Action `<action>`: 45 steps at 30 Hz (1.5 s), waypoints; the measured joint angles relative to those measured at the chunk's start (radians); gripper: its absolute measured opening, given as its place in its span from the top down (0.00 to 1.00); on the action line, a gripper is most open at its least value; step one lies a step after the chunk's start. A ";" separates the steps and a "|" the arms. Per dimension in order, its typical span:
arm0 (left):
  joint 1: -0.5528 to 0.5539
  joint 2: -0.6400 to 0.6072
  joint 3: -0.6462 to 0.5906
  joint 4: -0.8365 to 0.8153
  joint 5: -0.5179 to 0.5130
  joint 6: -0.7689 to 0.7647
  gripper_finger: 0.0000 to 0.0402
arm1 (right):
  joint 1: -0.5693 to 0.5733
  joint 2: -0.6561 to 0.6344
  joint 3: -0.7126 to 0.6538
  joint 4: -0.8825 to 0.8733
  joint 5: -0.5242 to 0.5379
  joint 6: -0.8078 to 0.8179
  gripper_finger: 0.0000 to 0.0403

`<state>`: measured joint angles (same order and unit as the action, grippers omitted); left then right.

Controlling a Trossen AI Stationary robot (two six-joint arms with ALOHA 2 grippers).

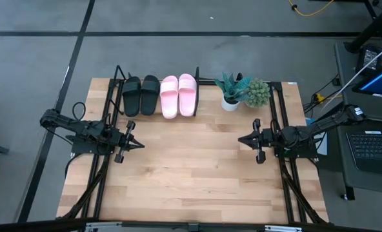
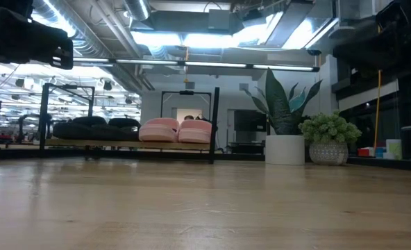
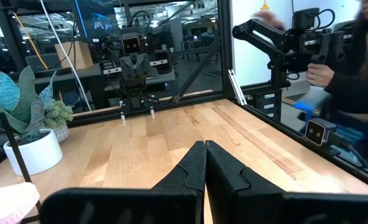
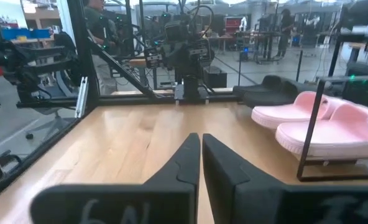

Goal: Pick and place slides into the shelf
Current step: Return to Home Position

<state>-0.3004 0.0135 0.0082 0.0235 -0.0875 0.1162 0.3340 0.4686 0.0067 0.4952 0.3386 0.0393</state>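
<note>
Two matte black slides (image 1: pixel 140 95) and two light pink slides (image 1: pixel 179 95) sit side by side on the shelf (image 1: pixel 119 82), a black rod rack at the table's far left edge. In the low view the pink pair (image 2: pixel 176 130) and black pair (image 2: pixel 94 129) rest on the rack's wooden base. The right wrist view shows the pink slides (image 4: pixel 324 124) behind a rack upright. My left gripper (image 1: pixel 141 145) hovers shut near the left rail, holding nothing. My right gripper (image 1: pixel 240 139) hovers shut near the right rail, holding nothing.
Two potted plants stand at the far edge right of the shelf: a spiky one in a white pot (image 1: pixel 230 90) and a bushy one (image 1: pixel 257 93). Black side rails (image 1: pixel 103 167) run along both table sides. Bare wood (image 1: pixel 191 167) lies between the arms. A person's hand (image 3: pixel 321 73) shows beyond the table.
</note>
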 joint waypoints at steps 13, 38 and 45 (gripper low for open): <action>0.000 0.000 0.000 0.000 0.000 0.000 1.00 | -0.053 -0.074 0.000 -0.026 -0.015 -0.057 0.96; 0.000 0.000 0.000 0.001 0.000 0.000 1.00 | -0.319 -0.468 0.000 -0.452 -0.209 -0.121 0.96; 0.000 0.000 0.000 0.001 0.000 0.000 1.00 | -0.319 -0.466 0.000 -0.452 -0.208 -0.097 0.96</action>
<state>-0.3007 0.0139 0.0082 0.0242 -0.0875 0.1158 0.0151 0.0025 0.0067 0.0429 0.1303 -0.0581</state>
